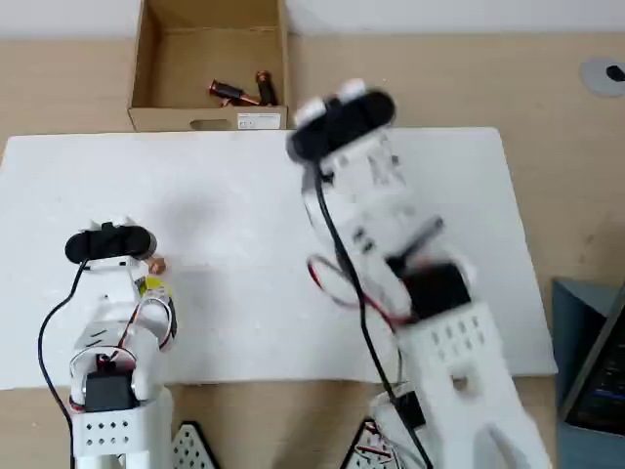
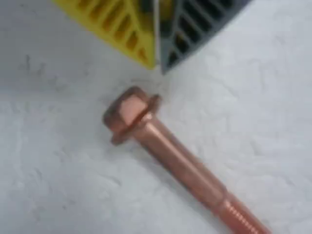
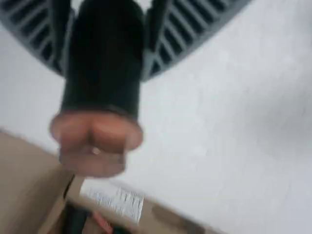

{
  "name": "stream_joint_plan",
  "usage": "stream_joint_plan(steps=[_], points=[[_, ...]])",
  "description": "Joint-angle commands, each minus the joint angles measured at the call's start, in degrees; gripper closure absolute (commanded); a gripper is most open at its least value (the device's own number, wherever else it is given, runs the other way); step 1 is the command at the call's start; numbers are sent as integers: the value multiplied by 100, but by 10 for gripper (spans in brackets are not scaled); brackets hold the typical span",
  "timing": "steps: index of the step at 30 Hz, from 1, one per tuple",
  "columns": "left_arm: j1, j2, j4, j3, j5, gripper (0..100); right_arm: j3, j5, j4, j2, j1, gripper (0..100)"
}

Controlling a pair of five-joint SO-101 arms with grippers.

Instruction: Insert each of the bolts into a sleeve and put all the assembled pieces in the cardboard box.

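At the mat's (image 1: 244, 293) far edge, right gripper (image 3: 105, 44) clamps the sleeve (image 3: 102, 83). Release only above the box (image 1: 139, 68). Left gripper (image 2: 157, 56): closed, empty.

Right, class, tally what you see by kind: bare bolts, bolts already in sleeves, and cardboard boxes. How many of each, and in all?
Bare bolts: 1
Sleeved bolts: 3, two in the box, one in the right gripper
Cardboard boxes: 1
Total: 5

Colours: loose bolt (image 2: 161, 146) glossy copper. left gripper (image 2: 158, 61) one finger yellow, the other dark grey (both slatted). right gripper (image 3: 105, 63) grey, same slats. sleeve (image 3: 105, 87) black; bolt head (image 3: 95, 141) copper. mat (image 1: 225, 244) white, cardboard box (image 1: 142, 59) brown, table (image 1: 439, 78) tan.
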Motion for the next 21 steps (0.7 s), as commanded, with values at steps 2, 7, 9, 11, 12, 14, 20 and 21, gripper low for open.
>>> stream_joint_plan(steps=[2,7,9,11,12,14,20,21], points=[[-62,-48,-114,-44,-44,998,-1262,-26,-993,1429,84,989],[-44,-48,-114,-44,-44,998,-2466,343,-1582,3029,84,989],[-35,-48,-114,-44,-44,998,-2985,404,-1741,3644,84,989],[-35,-48,-114,-44,-44,998,-3512,492,-1820,4251,84,989],[-35,-48,-105,-44,-44,998,-3785,545,-1855,4558,84,989],[-26,-48,-105,-44,-44,998,-4330,633,-1952,5165,84,989],[-26,-48,-88,-44,-44,998,-6053,914,-2224,6888,75,989],[-26,-48,-88,-44,-44,998,-6360,1011,-2224,7169,66,988]])
